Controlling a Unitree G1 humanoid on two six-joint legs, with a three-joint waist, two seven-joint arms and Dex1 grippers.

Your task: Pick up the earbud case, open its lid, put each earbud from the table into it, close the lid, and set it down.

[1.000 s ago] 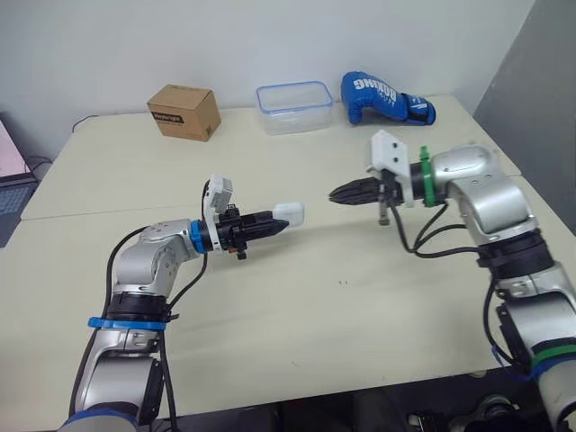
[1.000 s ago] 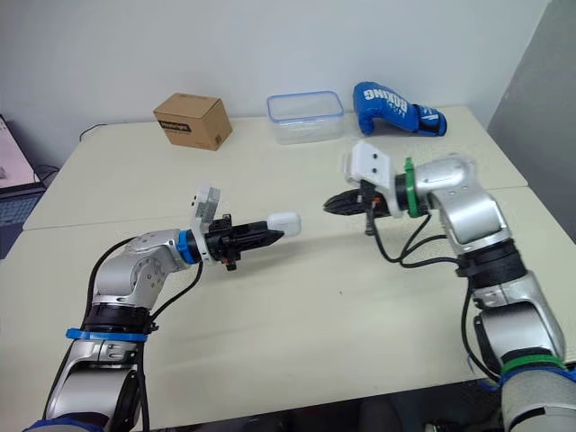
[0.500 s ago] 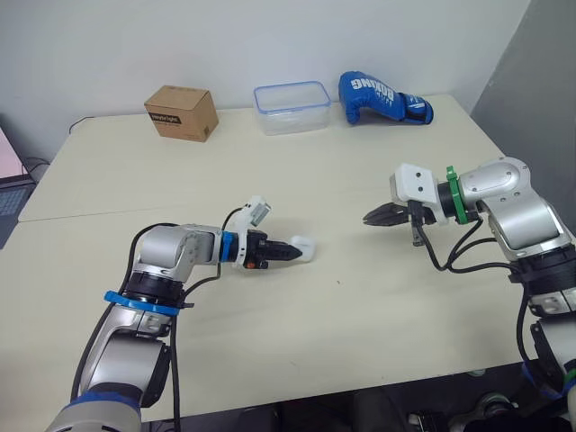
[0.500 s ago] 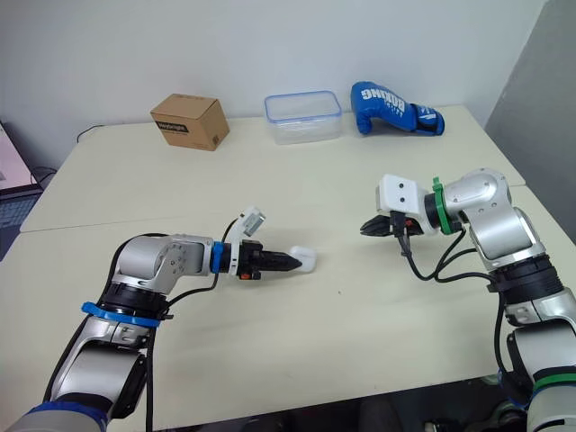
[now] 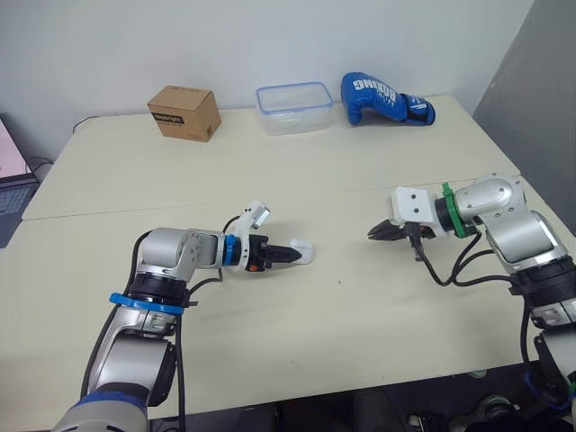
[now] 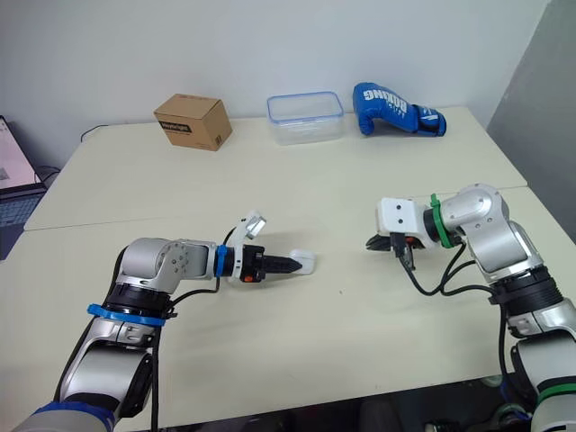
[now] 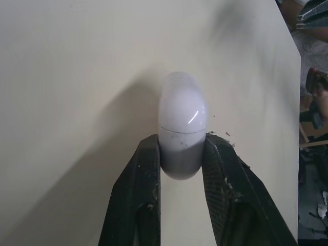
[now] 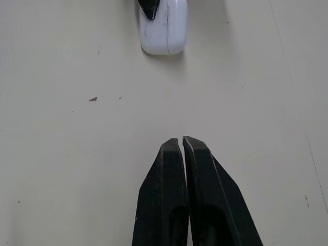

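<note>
The white earbud case (image 5: 301,252) lies low at the cream table (image 5: 360,297), its lid closed, seam visible in the left wrist view (image 7: 182,131). My left gripper (image 5: 286,255) is shut on the earbud case, black fingers (image 7: 138,179) pressing both of its sides. My right gripper (image 5: 371,233) hovers to the case's right, a hand's width away, its fingers (image 8: 174,169) pressed together with nothing held. The right wrist view shows the case (image 8: 164,28) ahead of those tips. No loose earbuds are visible on the table.
Along the far edge stand a cardboard box (image 5: 184,112), a clear plastic container with a blue rim (image 5: 293,107) and a blue boxing glove (image 5: 385,98). A laptop corner (image 6: 16,189) sits beyond the table's left side.
My left gripper lowered the case from mid-air down to the table. My right arm drew back to the right and downward, staying shut.
</note>
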